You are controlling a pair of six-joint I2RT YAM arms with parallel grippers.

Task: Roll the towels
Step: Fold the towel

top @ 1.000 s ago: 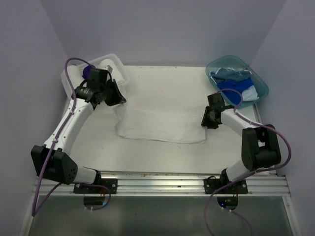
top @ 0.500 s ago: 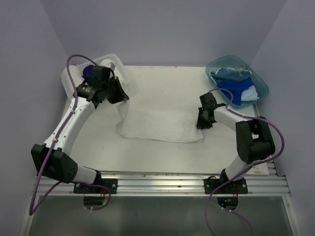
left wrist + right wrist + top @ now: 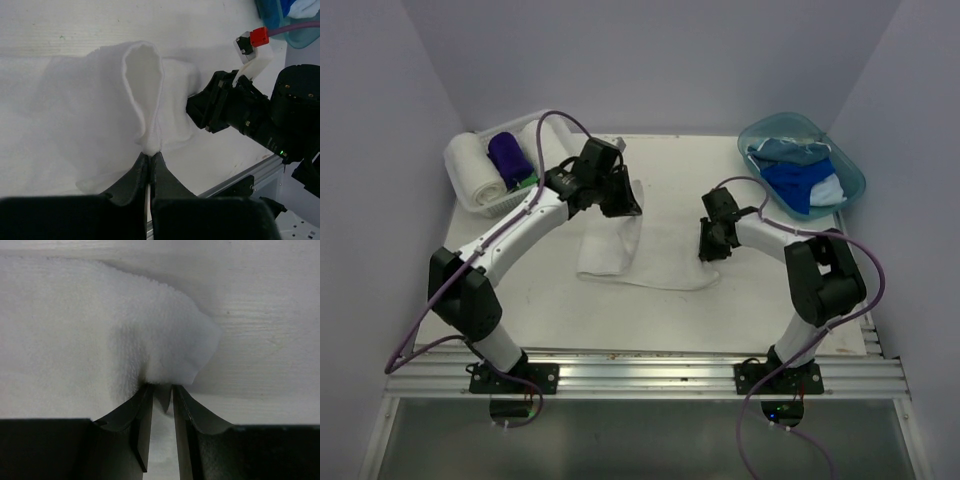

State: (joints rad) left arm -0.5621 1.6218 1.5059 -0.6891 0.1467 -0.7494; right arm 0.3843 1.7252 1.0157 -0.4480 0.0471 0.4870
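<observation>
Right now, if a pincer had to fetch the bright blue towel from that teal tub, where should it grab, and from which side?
Probably a raised crease near the middle of the royal blue towel, coming straight down from above. It lies crumpled in the teal tub, whose walls block a sideways reach, and a paler towel covers its far edge.

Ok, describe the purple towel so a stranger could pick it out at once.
At the far left corner of the table sits a white lattice basket. Of the rolls lying side by side inside, the purple towel is the only dark one, flanked by white rolls.
</observation>
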